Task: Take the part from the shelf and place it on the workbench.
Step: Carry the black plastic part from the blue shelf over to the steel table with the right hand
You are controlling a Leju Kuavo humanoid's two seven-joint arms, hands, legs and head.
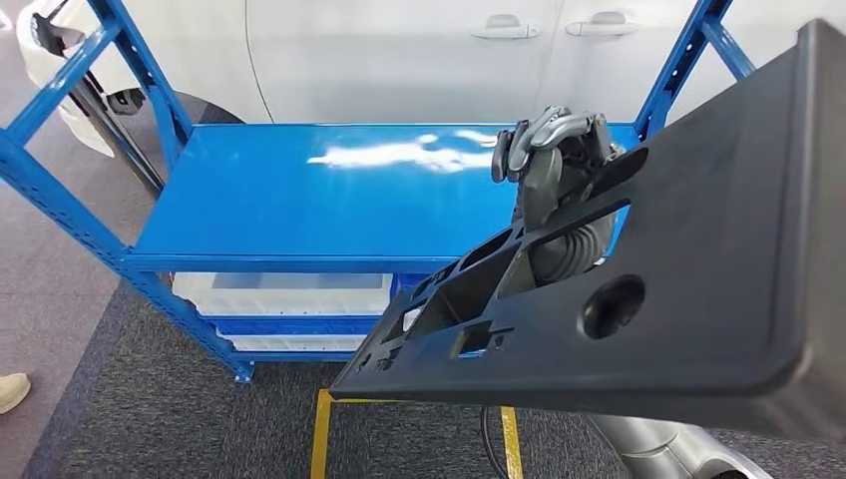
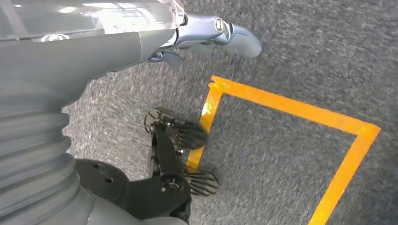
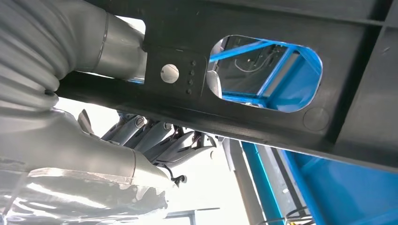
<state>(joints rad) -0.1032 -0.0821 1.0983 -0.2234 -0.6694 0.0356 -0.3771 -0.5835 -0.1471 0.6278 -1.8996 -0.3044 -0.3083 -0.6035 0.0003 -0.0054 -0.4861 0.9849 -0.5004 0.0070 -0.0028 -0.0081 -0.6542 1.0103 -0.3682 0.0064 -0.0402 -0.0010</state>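
A large black plastic part (image 1: 698, 269) with several cut-outs hangs tilted in front of me, above the right end of the blue shelf (image 1: 299, 200). My right hand (image 1: 554, 145) grips it from behind, fingers curled over its upper edge, and the wrist shows through one opening. In the right wrist view the fingers (image 3: 159, 140) wrap a bar of the part (image 3: 263, 126). The blue shelf top is bare. My left hand (image 2: 155, 40) hangs over the grey carpet and holds nothing, its fingers stretched out.
White bins (image 1: 289, 291) sit on the lower shelf level. A white car (image 1: 399, 50) stands close behind the shelf. Yellow tape (image 1: 321, 429) marks a square on the carpet (image 2: 281, 101) below me. A person's shoe (image 1: 12, 391) is at the far left.
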